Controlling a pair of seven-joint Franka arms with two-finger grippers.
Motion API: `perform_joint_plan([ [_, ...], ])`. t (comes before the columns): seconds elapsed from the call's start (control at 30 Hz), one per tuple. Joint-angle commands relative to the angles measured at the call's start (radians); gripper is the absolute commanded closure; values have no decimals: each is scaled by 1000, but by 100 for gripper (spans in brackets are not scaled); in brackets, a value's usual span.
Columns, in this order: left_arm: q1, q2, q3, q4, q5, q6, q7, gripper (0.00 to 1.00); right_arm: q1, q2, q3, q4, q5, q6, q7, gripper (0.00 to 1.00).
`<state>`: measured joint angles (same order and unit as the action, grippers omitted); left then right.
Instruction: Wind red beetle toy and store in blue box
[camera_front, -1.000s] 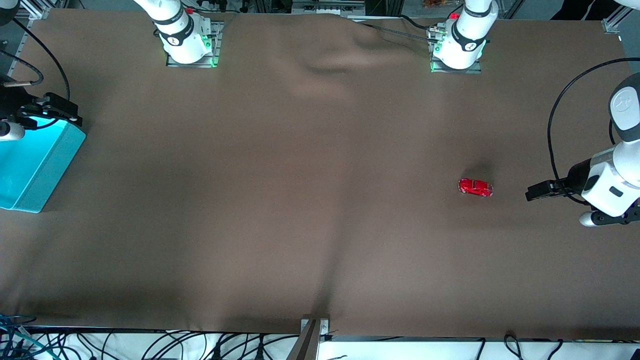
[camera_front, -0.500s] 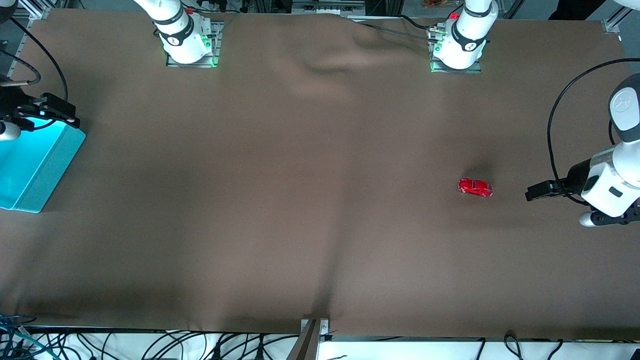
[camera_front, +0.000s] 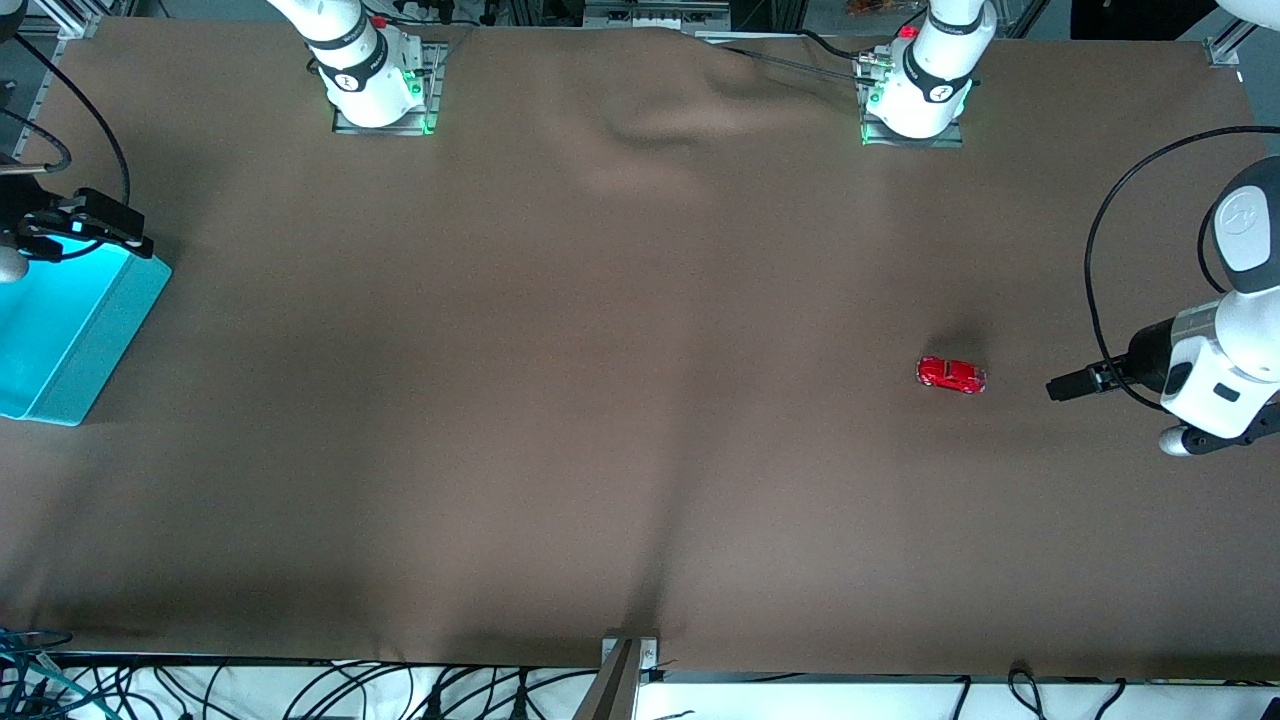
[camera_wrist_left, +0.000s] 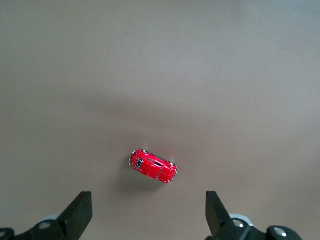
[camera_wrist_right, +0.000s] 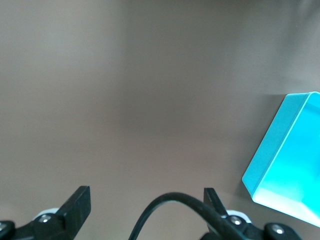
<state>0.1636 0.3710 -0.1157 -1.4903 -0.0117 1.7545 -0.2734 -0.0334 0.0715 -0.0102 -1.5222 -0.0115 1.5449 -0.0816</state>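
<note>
The red beetle toy (camera_front: 951, 374) stands on its wheels on the brown cloth toward the left arm's end of the table. My left gripper (camera_front: 1062, 386) hovers beside it, a little farther toward that end, open and empty. In the left wrist view the toy (camera_wrist_left: 153, 166) lies just ahead of the wide-apart fingers of the left gripper (camera_wrist_left: 148, 212). The blue box (camera_front: 112, 335) sits at the right arm's end of the table. My right gripper (camera_front: 92, 226) hangs over the box's corner, open with nothing held. In the right wrist view the right gripper (camera_wrist_right: 145, 202) shows with the box's wall (camera_wrist_right: 272, 150) off to one side.
Brown cloth (camera_front: 600, 400) covers the whole table, with a rumpled fold (camera_front: 660, 125) between the two arm bases. A black cable (camera_wrist_right: 170, 200) arcs across the right wrist view between the fingers. Another cable (camera_front: 1110, 230) loops beside the left arm.
The left hand has turned a little beside the toy. The right gripper has drifted slightly toward the table's end over the box. The toy and the box have not moved.
</note>
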Motion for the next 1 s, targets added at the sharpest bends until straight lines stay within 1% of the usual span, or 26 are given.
perform_joint_plan([
  [0.0,11,17,-4,-8,9,-13,-120,0,-2,4,-10,24,24,3,62,0],
  [0.13,8,49,-4,-10,12,-12,-278,0,-2,4,-10,24,25,1,49,0],
  [0.4,10,106,-4,-18,7,-10,-518,0,0,4,-8,24,22,-8,40,0],
  [0.73,11,144,-4,-80,13,17,-788,0,-2,4,-8,24,25,-9,28,0],
  [0.97,13,155,-4,-163,13,114,-969,0,0,5,-8,24,25,-6,28,0],
])
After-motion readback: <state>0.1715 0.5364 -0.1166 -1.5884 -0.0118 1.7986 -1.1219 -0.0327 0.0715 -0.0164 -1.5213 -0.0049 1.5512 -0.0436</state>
